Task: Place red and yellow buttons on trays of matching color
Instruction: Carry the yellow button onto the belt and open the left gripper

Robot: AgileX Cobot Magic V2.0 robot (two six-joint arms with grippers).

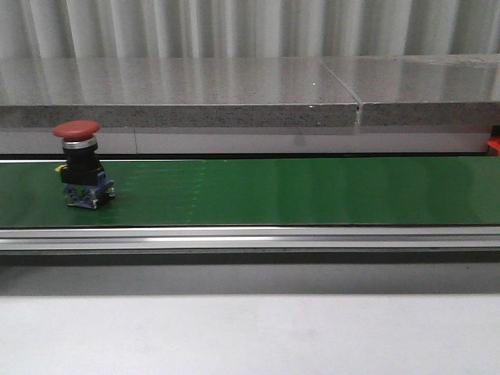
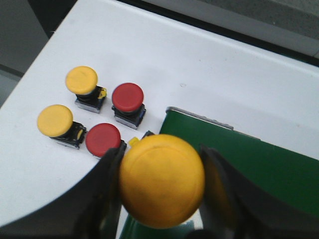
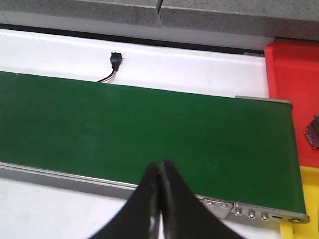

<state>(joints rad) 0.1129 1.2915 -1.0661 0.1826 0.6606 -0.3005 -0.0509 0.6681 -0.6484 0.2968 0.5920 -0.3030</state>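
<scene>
Place: looks like a lab or factory-style test cell, not a home
Conveyor: long green belt [image 1: 312, 191] in an aluminium frame [image 1: 250, 238], bolted end plate visible in the right wrist view
Backdrop: grey speckled stone ledge [image 1: 180, 116] with pale corrugated panels [image 1: 234, 27] behind it
Bench: plain white tabletop [image 2: 199, 64] around the belt
Parts: industrial mushroom push buttons, one red button [image 1: 78, 156] riding the belt, more in a cluster [image 2: 94, 117] on the table
Wiring: small black connector with leads [image 3: 115, 60] lying by the belt
Bins: red tray [image 3: 294, 89] past the belt's end

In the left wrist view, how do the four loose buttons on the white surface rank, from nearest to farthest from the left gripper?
From the left gripper:
1. Red button, beside its finger.
2. Red button, behind the first.
3. Yellow button, at the outer side.
4. Yellow button, farthest back; 3 and 4 are close.
</scene>
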